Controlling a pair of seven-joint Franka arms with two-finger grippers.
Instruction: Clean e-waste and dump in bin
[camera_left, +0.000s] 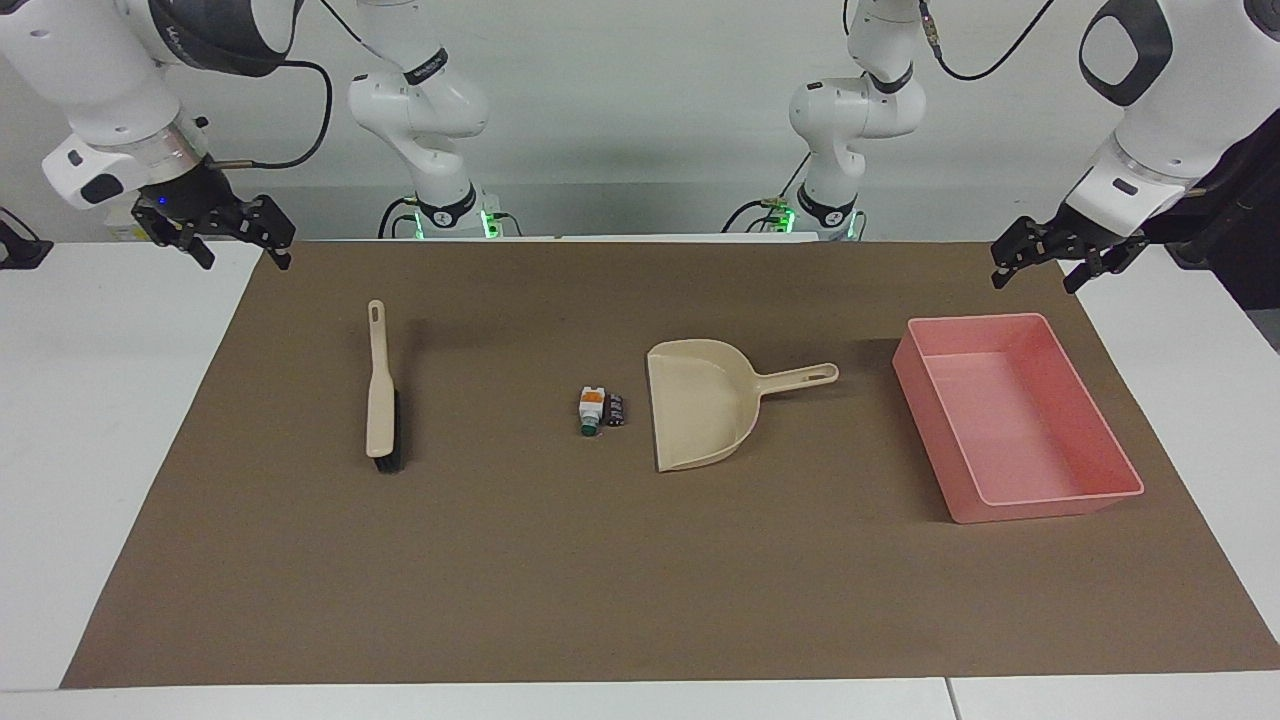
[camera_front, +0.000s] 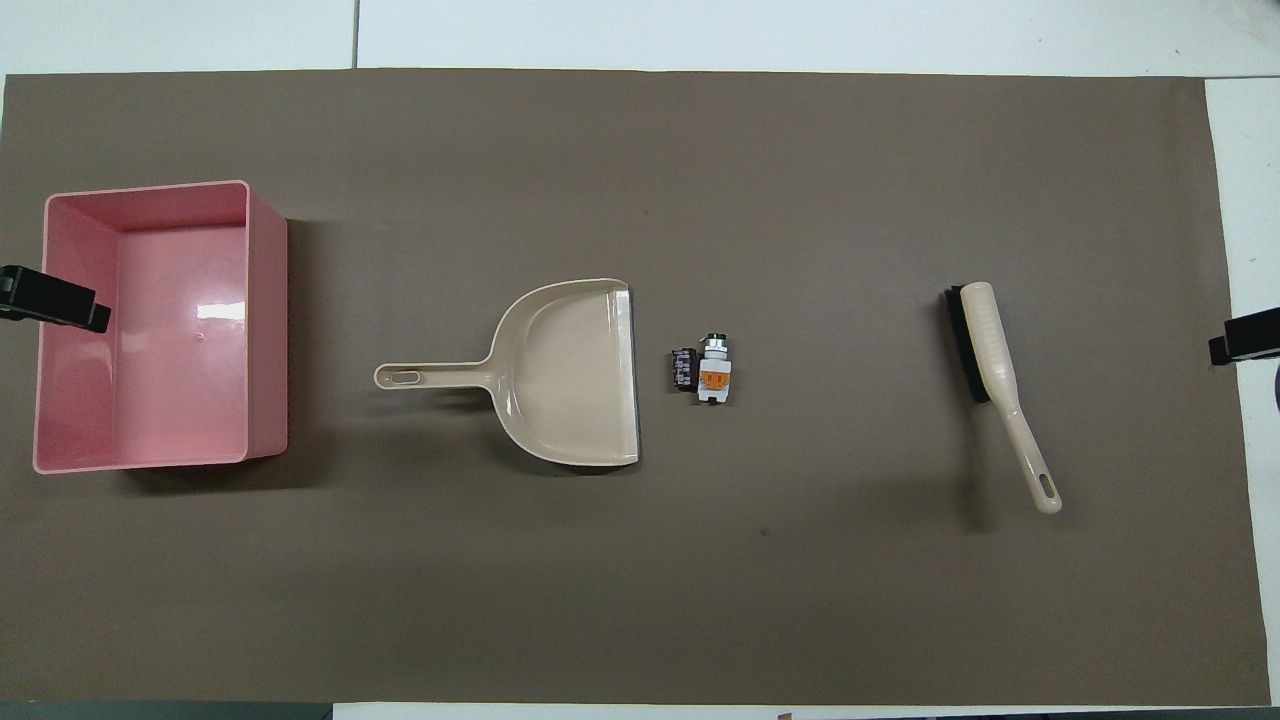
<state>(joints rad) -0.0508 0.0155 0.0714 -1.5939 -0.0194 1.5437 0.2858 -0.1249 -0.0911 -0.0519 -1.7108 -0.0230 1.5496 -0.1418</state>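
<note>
Brown matting (camera_left: 640, 580) covered the white table (camera_left: 90, 450), with a pale wall at the top of the facing view. At the upper right of that view the left gripper (camera_left: 1045, 265) hung with its fingers spread apart and nothing between them, raised over the mat's edge just above the bin (camera_left: 1015, 425); in the overhead view only its dark tip (camera_front: 55, 300) showed, at the left edge over the bin's rim. At the upper left of the facing view the right gripper (camera_left: 232, 240) hung likewise parted and empty over the mat's corner.

Outward from the left gripper, the pink bin sat right of centre, its inside bare. A beige dustpan (camera_left: 705, 405) lay at the middle, handle pointing toward the bin, mouth toward the e-waste (camera_left: 600, 410). Those two pieces lay touching each other just left of the dustpan's mouth: a white one (camera_left: 590, 410) with an orange band and green tip, and a dark stub (camera_left: 616, 410) between it and the dustpan. A beige brush (camera_left: 380, 400) lay well apart in the left half, dark bristles at its lower end.
</note>
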